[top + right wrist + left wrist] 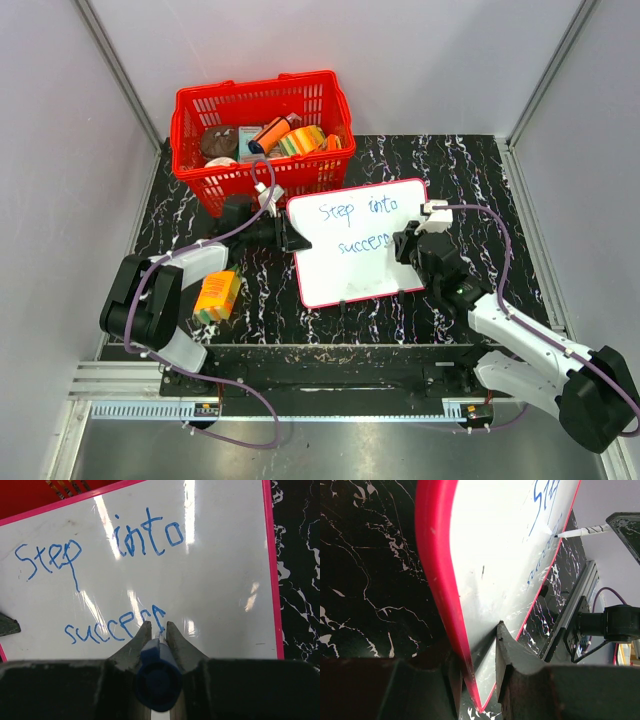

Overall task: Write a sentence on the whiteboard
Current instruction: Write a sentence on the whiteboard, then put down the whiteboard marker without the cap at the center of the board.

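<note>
The whiteboard point(345, 275), white with a thin red frame, stands on the black marbled table. My left gripper point(290, 237) is shut on its left edge, one finger on each side of the red rim point(437, 580). Blue handwriting, the sentence point(145, 535), reads "Step into" with a second line starting "succes" point(360, 245). My right gripper point(156, 625) is shut on a blue marker point(159, 677). The marker's tip touches the board at the end of the second line. The marker's white tip point(580, 531) also shows in the left wrist view.
A red basket point(195, 165) holding several packaged items stands behind the board at the back left. An orange box point(217, 297) lies near the left arm's elbow. Grey walls close in the table on three sides.
</note>
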`<state>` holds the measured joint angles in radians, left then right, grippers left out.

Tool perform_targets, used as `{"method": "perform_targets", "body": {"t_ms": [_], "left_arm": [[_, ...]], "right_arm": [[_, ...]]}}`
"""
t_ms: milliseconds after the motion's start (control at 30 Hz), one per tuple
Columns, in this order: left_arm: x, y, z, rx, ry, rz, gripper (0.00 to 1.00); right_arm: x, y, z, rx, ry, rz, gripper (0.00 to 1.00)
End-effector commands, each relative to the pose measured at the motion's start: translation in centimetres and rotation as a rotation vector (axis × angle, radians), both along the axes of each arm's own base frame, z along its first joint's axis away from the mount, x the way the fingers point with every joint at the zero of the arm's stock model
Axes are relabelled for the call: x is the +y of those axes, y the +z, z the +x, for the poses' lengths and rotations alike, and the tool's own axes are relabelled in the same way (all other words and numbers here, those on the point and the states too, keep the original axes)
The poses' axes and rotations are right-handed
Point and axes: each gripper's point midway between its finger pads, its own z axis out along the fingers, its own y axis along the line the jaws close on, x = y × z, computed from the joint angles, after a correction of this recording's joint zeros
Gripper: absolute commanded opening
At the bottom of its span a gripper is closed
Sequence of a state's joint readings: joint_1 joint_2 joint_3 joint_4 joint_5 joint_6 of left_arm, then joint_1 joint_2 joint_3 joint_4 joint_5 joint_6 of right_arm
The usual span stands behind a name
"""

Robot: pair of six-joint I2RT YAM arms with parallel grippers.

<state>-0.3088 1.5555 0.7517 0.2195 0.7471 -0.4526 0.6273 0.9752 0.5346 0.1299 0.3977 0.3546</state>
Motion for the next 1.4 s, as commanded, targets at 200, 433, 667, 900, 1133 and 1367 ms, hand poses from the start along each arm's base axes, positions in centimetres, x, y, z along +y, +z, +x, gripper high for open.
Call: {"method": "perform_targets", "body": {"t_ms": [200, 433, 667, 900, 1133, 1367], "left_arm": [[2.8, -5.9, 0.9, -0.026, 0.082, 0.268, 0.0], [2.8, -5.9, 0.8, -0.026, 0.082, 0.268, 0.0], [2.8, -5.9, 0.9, -0.028, 0.082, 0.269, 0.0], [2.9, -5.8, 0.9, -0.031, 0.086, 0.271, 0.0], [2.8, -5.7, 1.0, -0.032, 0.086, 0.266, 0.0], [2.9, -5.6, 0.9, -0.036, 0.088, 0.27, 0.0]], "right_arm": [[1.1, -0.5, 0.0, 0.025, 0.042, 0.046, 0.0], [1.1, 4.6, -1.4, -0.093, 0.082, 0.152, 0.0], [-0.7, 9.1, -2.2, -0.191, 0.044, 0.174, 0.0], [-0.8, 9.2, -2.1, -0.172, 0.038, 0.146, 0.0], [-2.1, 10.6, -1.4, -0.161, 0.035, 0.239, 0.0], [-5.1, 10.6, 0.2, -0.079, 0.052, 0.342, 0.0]]}}
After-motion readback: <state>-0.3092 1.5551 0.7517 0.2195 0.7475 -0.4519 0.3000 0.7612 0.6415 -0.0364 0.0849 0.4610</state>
